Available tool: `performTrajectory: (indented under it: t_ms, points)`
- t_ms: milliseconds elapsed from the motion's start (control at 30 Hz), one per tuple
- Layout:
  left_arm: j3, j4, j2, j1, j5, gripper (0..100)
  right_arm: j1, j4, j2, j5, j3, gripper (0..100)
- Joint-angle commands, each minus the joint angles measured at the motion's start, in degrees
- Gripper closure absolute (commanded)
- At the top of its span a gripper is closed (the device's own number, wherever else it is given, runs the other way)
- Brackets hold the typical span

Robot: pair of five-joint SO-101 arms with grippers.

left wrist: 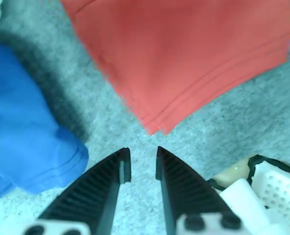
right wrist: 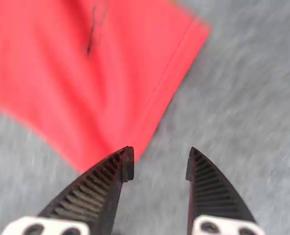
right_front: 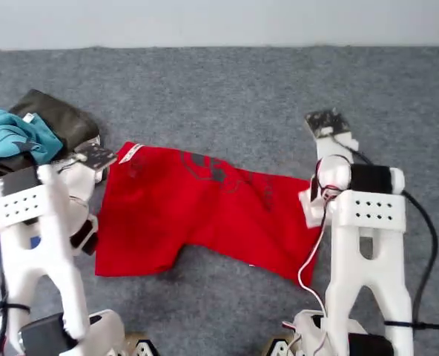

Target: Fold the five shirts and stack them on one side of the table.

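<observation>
1. At the left edge the teal shirt and the dark shirt lay heaped. The blue shirt lay just beside the left gripper, so a pinch drifting that way could have caught blue cloth instead of red.
2. The left gripper's jaws stood narrowly parted and empty, short of the red shirt's corner. With so slim a gap, they might have shoved the hem or taken the top layer alone.
3. The red shirt lay spread on the grey table between the arms, its near edge uneven. An unequal lift would likely have skewed the fold.
4. The right gripper was partly open and empty, one finger over the shirt's edge, the other over bare table. Closing there risked a thin, slipping hold.
5. The left wrist view gave stacked hem layers where the high view gave a plain red edge. The high view gave most of the shirt's outline.
</observation>
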Motion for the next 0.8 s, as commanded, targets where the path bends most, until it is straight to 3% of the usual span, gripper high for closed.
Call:
performTrajectory:
  t_ms: [0, 500, 767]
  points:
    - [-1.89, 0.35, -1.85, 4.75, 2.73, 90, 0.13, -9.63, 4.0, -3.16, -0.44, 81.6]
    - [-1.89, 0.35, -1.49, 15.56, 12.92, 90, 0.66, -30.81, 24.22, -3.25, 3.69, 81.7]
    - [-1.8, 1.93, -1.49, 15.82, 13.89, 90, 2.68, -42.86, 34.24, -3.25, 3.52, 94.6]
